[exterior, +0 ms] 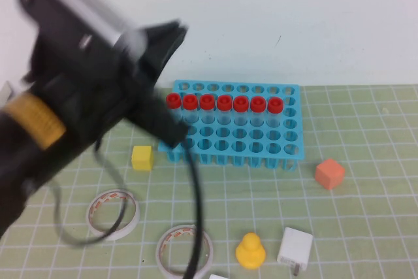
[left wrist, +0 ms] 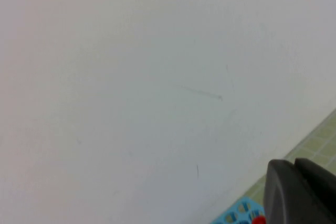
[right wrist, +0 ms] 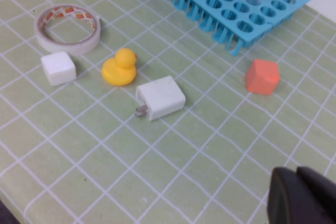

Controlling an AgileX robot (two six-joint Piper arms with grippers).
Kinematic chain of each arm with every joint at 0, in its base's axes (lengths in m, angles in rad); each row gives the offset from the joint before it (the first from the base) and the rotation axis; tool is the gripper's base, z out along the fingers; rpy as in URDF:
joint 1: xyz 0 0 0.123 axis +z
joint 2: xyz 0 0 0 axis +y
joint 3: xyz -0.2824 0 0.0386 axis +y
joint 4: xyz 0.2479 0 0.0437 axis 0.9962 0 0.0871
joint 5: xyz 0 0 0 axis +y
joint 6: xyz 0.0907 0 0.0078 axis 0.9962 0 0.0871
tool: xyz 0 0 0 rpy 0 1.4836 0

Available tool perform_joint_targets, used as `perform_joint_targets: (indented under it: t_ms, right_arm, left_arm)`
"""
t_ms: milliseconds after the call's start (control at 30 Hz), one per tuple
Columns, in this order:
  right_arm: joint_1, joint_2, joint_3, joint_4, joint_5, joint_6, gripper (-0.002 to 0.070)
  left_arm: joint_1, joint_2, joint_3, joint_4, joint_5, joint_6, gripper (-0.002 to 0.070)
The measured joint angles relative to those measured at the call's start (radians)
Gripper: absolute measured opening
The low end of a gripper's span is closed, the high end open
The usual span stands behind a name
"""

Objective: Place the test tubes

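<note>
A blue test tube rack [exterior: 261, 151] stands at the back middle of the green grid mat, with several red-capped test tubes [exterior: 224, 104] upright in its second row from the back. My left gripper [exterior: 175, 31] is raised high above the rack's left end, shut and holding nothing. In the left wrist view the left gripper [left wrist: 295, 169] shows its fingers pressed together against the white wall, with a corner of the rack [left wrist: 236, 216] below. My right gripper [right wrist: 296, 192] is shut and empty, hovering over bare mat on the near right, away from the rack [right wrist: 210, 3].
On the mat lie a yellow cube [exterior: 142, 157], an orange cube [exterior: 329, 173], a yellow duck [exterior: 249, 251], a white charger [exterior: 295, 247] and two tape rolls [exterior: 112, 212] [exterior: 184, 249]. A white cube [right wrist: 58, 67] sits near the duck. My left arm blocks the mat's left side.
</note>
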Motion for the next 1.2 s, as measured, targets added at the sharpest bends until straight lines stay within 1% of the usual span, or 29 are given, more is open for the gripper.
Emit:
perform_joint_targets:
  t_ms: [233,500,567,767,1033,1200]
  right_arm:
    - [0.000,0.000,0.000,0.000,0.000,0.000,-0.0001]
    - [0.000,0.000,0.000,0.000,0.000,0.000,-0.0001]
    - [0.000,0.000,0.000,0.000,0.000,0.000,-0.0001]
    - [0.000,0.000,0.000,0.000,0.000,0.000,-0.0001]
    - [0.000,0.000,0.000,0.000,0.000,0.000,-0.0001]
    - [0.000,0.000,0.000,0.000,0.000,0.000,-0.0001]
  left_arm:
    - [0.000,-0.127,0.182,0.000,0.000,0.023,-0.0001]
    - [0.000,-0.112,0.306,0.000,0.012,0.025,-0.0001]
    - [0.014,-0.119,0.328,-0.005,0.014,0.027,-0.0001]
    - [0.104,-0.260,0.360,-0.014,0.063,0.028,0.0000]
    - [0.268,-0.565,0.372,-0.014,0.316,0.034,-0.0001]
    - [0.367,-0.734,0.454,-0.014,0.425,0.068,-0.0001]
